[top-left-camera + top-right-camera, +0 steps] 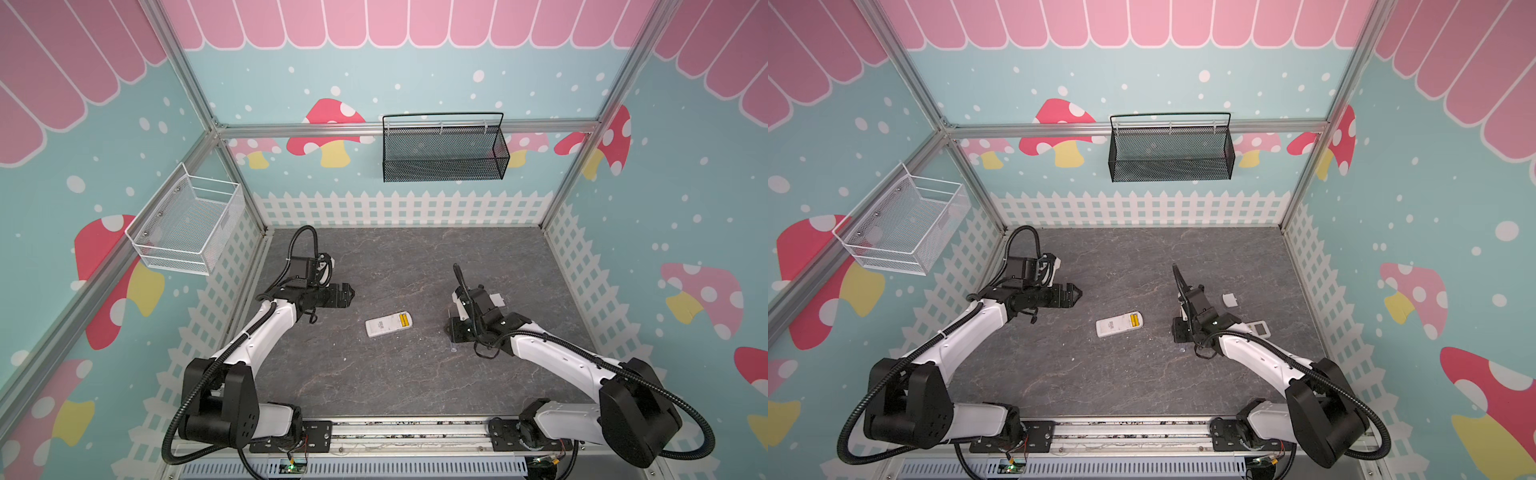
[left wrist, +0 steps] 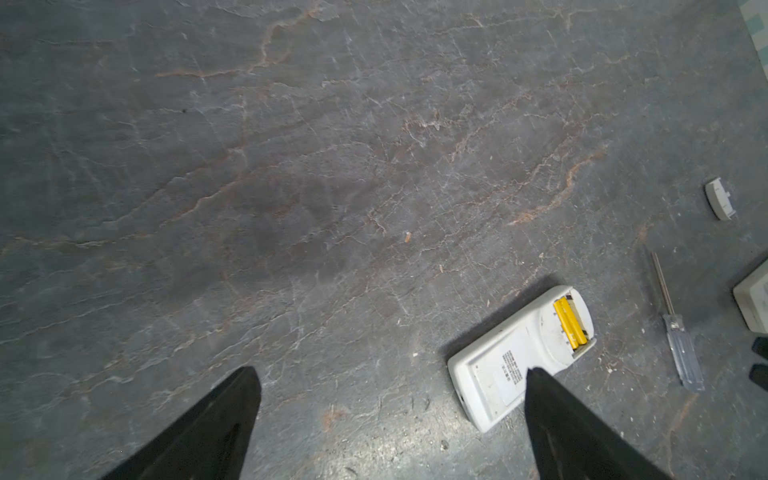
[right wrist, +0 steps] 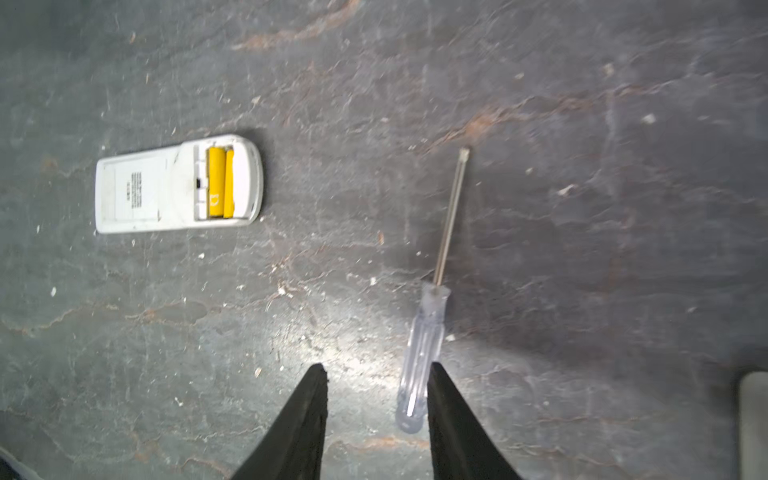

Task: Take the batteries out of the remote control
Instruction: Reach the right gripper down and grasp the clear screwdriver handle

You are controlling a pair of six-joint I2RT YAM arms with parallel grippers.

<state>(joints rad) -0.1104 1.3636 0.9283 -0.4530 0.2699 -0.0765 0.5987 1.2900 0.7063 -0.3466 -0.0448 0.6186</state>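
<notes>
The white remote control (image 1: 384, 326) (image 1: 1116, 326) lies face down mid-table, its battery bay uncovered. Two yellow batteries (image 2: 571, 326) (image 3: 220, 183) sit side by side in the bay. My left gripper (image 2: 390, 370) (image 1: 348, 293) hovers wide open to the left of the remote and behind it, holding nothing; one finger overlaps the remote's label end in the left wrist view. My right gripper (image 3: 376, 365) is open, low over the table to the right of the remote. A clear-handled screwdriver (image 3: 419, 357) lies on the table with its handle below the fingers, not touching them.
A small grey battery cover (image 1: 1229, 299) (image 2: 719, 199) lies at the right rear. A second white remote (image 1: 1260, 328) sits beside the right arm. A black mesh basket (image 1: 444, 153) hangs on the back wall and a white wire basket (image 1: 187, 228) on the left wall.
</notes>
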